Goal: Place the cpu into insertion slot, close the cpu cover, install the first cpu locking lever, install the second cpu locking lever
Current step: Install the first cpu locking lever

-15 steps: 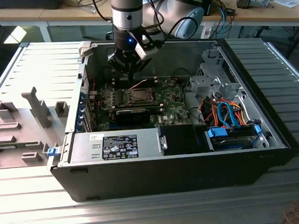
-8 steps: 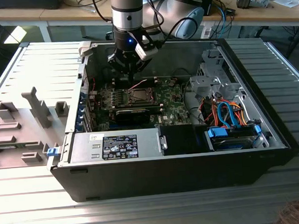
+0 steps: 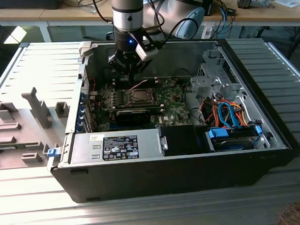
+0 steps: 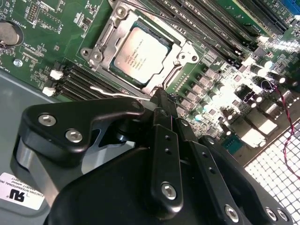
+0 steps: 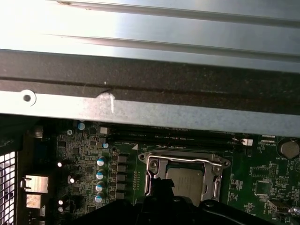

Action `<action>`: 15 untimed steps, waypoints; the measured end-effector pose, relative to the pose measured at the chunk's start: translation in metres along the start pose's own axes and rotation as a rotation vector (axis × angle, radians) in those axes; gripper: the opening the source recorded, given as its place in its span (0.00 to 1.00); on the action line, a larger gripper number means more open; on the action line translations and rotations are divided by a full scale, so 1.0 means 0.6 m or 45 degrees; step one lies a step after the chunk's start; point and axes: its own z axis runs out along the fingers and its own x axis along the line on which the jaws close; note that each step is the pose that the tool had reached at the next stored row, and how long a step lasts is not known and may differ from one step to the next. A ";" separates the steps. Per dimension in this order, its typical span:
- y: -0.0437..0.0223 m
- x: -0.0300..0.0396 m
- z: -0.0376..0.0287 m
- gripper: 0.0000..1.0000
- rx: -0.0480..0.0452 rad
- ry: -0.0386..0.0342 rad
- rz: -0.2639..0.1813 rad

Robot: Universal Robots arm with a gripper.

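Nearest you in the exterior view, the power supply [image 3: 116, 146] with its label fills the near left of the open computer case [image 3: 255, 159], and the drive bay [image 3: 233, 137] with orange and blue cables sits near right. Outside the case on the exterior view's left you've got a grey fixture tray [image 3: 23, 125] on the ribbed table [image 3: 146, 214].

Mid-case, the black rectangular card [image 3: 133, 115] lies just near of the insertion slot [image 3: 139, 96] on the green motherboard [image 3: 174, 98].

You can see the cpu [image 4: 139, 52] seated flat in the insertion slot [image 4: 140, 54], silvery top up. The cpu cover [image 4: 180, 49] is down around it, framing the chip through its window. In the first wrist view the cpu [image 5: 190, 180] shows the same way, with the cover frame [image 5: 185, 161] around it. A thin wire locking lever [image 4: 117, 92] runs along the socket edge just by the fingertips.

The gripper [image 4: 159, 96] hangs directly over the socket's edge, fingers pressed together with nothing between them. In the exterior view the gripper [image 3: 132, 83] sits just above the socket's far side, the arm [image 3: 127, 12] rising straight up behind it.

Memory slots [image 4: 82, 82] run beside the socket.
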 end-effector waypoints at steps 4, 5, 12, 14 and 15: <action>0.000 0.000 0.001 0.11 0.001 0.0001 0.000; 0.000 0.000 0.001 0.11 0.002 0.0002 0.000; 0.000 0.000 0.004 0.11 0.002 0.0002 0.000; 0.000 0.000 0.005 0.11 0.002 0.0002 0.000; 0.000 0.000 0.007 0.11 0.002 0.0001 0.000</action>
